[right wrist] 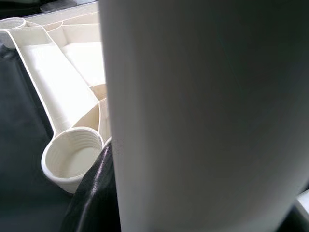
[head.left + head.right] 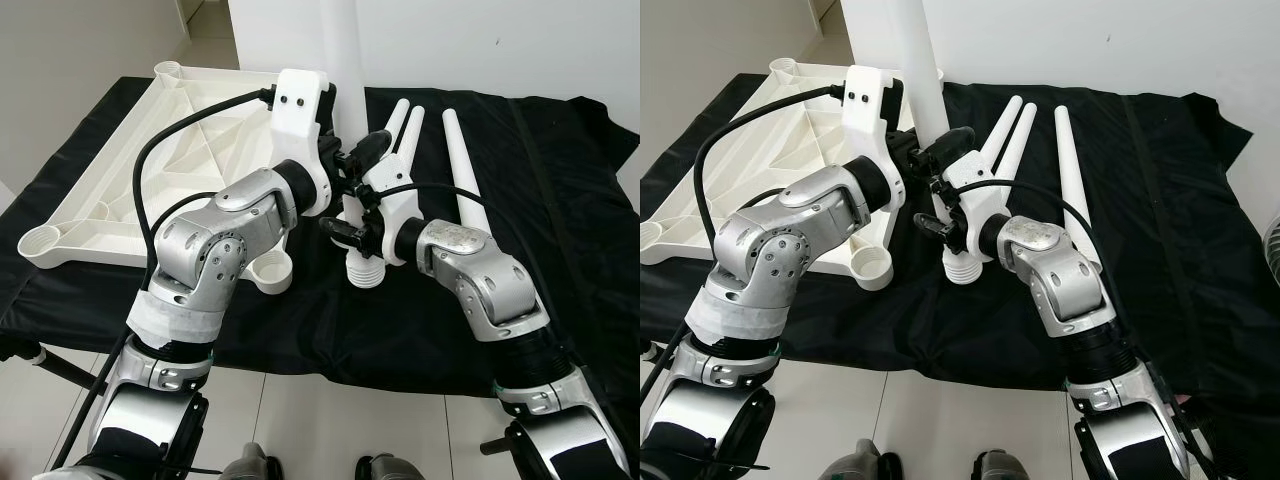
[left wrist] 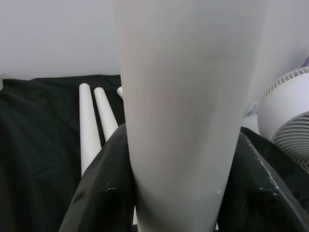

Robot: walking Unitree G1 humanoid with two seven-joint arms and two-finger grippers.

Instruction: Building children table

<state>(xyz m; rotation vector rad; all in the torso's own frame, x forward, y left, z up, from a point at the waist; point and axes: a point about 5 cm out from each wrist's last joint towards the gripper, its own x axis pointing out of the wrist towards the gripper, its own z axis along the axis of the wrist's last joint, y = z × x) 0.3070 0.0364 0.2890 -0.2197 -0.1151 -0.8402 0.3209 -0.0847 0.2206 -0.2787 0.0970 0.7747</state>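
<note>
A white table leg [image 2: 345, 60] stands upright over the black cloth, its threaded end [image 2: 365, 272] pointing down just above the cloth. My left gripper [image 2: 338, 165] is shut on the leg, whose shaft [image 3: 183, 121] sits between the black fingers [image 3: 104, 193]. My right gripper [image 2: 352, 208] is shut on the same leg [image 1: 203, 116] a little lower. The white tabletop [image 2: 130, 190] lies upside down on the left. Its near corner socket [image 2: 268, 272] is open, just left of the leg's threaded end.
Three more white legs [image 2: 465, 170] lie on the cloth behind and to the right of the grippers. Another socket [image 2: 42, 243] marks the tabletop's near left corner. The cloth's front edge [image 2: 350, 375] drops to tiled floor. A white fan [image 3: 289, 121] stands at the far right.
</note>
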